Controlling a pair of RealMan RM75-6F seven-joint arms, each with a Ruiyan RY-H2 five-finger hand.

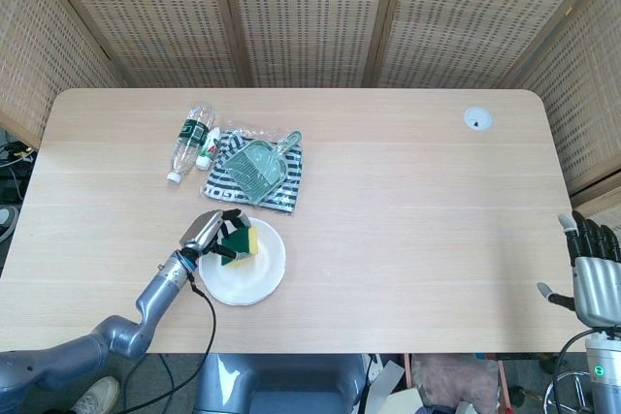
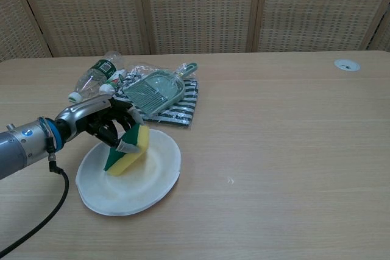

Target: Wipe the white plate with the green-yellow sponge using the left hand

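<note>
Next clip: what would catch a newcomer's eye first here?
The left hand holds a green-yellow sponge on the white plate near the table's front left. Behind it, a green dustpan lies on a striped cloth beside a plastic bottle. The right hand hangs at the far right edge.

We see a light wooden table (image 1: 408, 201) with rounded corners and a small round grommet (image 1: 476, 119) near its far right corner. Behind it stand woven rattan screen panels (image 1: 301, 16) in wooden frames, under even light
</note>
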